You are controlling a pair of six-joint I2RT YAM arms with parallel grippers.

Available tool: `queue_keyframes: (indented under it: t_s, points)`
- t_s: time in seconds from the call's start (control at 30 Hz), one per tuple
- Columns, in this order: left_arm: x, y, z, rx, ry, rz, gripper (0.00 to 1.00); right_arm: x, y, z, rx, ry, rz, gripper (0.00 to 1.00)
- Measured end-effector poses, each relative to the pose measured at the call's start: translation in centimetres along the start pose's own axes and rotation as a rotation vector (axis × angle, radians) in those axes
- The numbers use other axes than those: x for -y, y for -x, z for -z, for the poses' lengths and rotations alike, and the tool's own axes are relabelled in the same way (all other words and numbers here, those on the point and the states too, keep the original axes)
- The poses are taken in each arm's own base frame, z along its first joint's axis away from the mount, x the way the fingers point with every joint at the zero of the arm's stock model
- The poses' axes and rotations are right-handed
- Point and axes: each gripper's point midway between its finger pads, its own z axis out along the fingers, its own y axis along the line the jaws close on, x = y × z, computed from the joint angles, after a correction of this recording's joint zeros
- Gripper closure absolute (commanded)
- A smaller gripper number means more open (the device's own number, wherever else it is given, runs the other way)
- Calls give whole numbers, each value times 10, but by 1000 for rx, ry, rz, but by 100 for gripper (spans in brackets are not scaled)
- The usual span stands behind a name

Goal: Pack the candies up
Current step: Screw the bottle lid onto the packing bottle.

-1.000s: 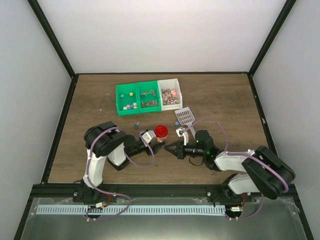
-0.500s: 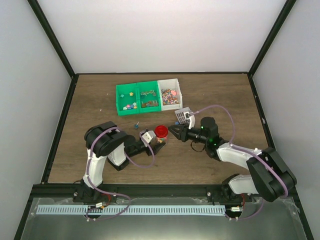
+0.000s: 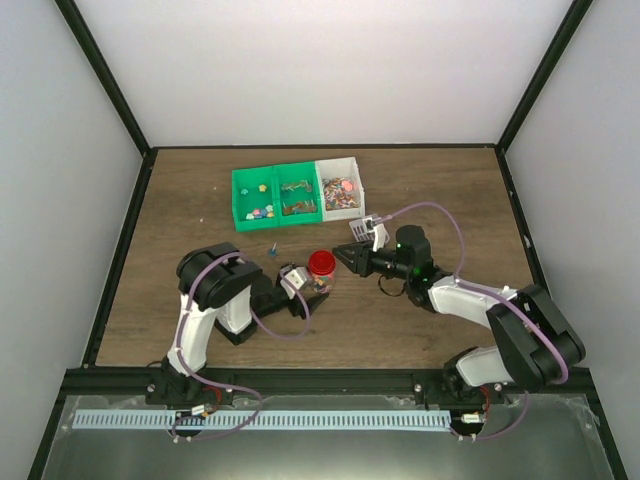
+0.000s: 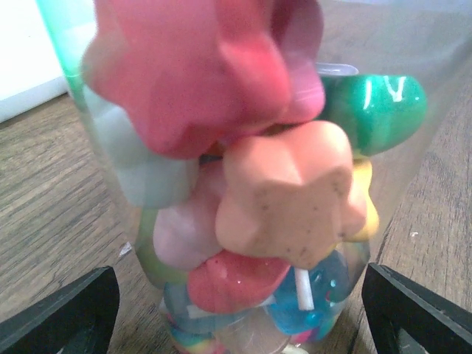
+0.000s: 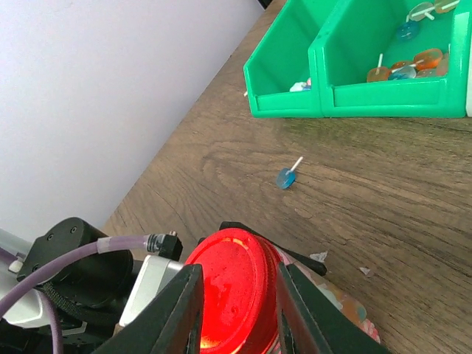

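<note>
The right hand [image 5: 238,274] is parted only narrowly, both fingertips by the right edge of the red lid [image 5: 232,254]. Whether the pads actually press on its rim I cannot tell. The lid sits on a clear jar [image 5: 345,308], which stands upright on the tabletop [image 3: 450,190] between the two arms. The left hand [image 4: 240,271] is spread wide around the jar's lower part, a finger to either side. A sliver of wood shows between one finger and the jar's wall, so it looks like flanking rather than gripping.

Inside the jar the candies [image 4: 284,195] are heaped high: pink, peach, green, yellow and blue pieces, some on short white sticks. More lie in the white bin [image 3: 338,163] and the green bin [image 5: 346,81] at the far side. One blue sweet [image 5: 286,177] lies loose on the wood between the bins and the jar.

I judge the filling largely done and the closing step in hand. The next move calls for a firm hold on the lid's rim and a press or turn to seat it — with the jar steadied from below, or it may spin or tip.
</note>
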Motion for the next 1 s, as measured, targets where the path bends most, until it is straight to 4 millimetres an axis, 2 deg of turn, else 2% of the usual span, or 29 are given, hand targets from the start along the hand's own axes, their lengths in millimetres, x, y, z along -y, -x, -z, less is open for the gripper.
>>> queue_keyframes:
  t_s: [0.13,0.57,1.0]
  points:
    - [0,2,0,5,1,10,0,1,0,1,-3,-2,2,71]
    - [-7,9,-3,24,31,56,4,7,-8,-2,-30,2,-11,71]
    - [-4,15,-6,41,-1,103,1,7,-8,-3,-28,7,-8,71]
